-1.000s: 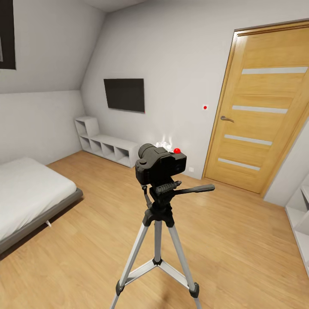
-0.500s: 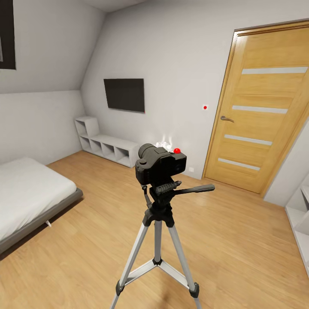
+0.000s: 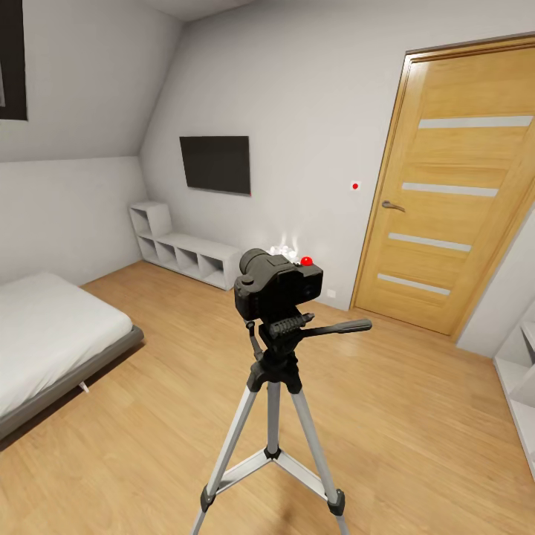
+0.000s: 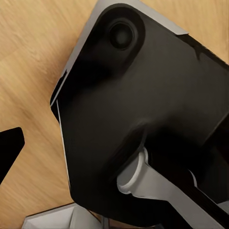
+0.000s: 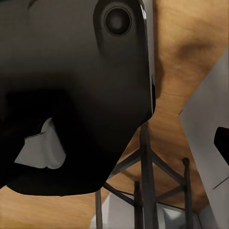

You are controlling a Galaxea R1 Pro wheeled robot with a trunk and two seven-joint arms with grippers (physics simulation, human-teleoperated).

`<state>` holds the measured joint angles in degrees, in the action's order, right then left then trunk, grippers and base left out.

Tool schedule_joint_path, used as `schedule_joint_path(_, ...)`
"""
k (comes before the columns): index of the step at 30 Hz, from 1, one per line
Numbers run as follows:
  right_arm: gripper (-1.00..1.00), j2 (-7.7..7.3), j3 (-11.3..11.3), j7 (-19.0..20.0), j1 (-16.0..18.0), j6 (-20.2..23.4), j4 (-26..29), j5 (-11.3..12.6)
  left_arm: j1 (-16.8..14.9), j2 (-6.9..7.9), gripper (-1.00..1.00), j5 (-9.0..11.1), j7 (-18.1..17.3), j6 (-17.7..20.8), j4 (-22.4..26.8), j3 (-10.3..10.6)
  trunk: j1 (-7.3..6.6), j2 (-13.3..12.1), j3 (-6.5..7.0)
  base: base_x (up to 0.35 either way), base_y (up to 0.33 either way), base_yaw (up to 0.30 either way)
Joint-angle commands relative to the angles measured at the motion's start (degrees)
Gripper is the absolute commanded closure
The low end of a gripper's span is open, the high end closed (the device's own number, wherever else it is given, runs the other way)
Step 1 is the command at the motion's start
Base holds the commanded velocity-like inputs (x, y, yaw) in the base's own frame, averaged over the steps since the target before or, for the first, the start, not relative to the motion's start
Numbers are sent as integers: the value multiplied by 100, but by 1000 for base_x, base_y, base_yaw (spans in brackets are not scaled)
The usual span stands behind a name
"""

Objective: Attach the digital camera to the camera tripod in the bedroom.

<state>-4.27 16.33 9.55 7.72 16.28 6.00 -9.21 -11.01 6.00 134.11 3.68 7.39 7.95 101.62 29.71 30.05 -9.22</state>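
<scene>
Camera [image 3: 276, 288] seated on top of the tripod [image 3: 276, 416], on the wood floor [image 3: 416, 416].

The camera is seen resting on the tripod head, lens turned toward the television [image 3: 215, 164], pan handle extending toward the door [image 3: 461, 186]. The bed [image 3: 52, 334] lies well apart from the tripod. Grippers' states cannot be told: only a dark robot part is shown in each wrist view.

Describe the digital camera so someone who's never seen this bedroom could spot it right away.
Start at the wooden door on the far wall, then come forward to the camera tripod standing mid-floor. The digital camera sits on the tripod's head: a small black box with a bright red button on top.
</scene>
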Motion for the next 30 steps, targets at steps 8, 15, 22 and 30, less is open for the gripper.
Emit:
schedule_joint_path(8,-100,10,46,29,1,33,9,-63,-7,7,-100,19,32,-1,21,15,2,9,-10,0,0,0)
schedule_joint_path(15,-100,19,46,29,1,33,7,-63,-7,6,-100,18,33,-1,22,15,2,9,-10,0,0,0)
schedule_joint_path(22,-100,18,46,29,1,33,9,-63,-7,6,-100,18,31,-1,22,15,2,9,-10,0,0,0)
schedule_joint_path(30,-100,15,46,29,1,34,7,-63,-7,6,-100,18,31,-1,21,15,2,9,-10,0,0,0)
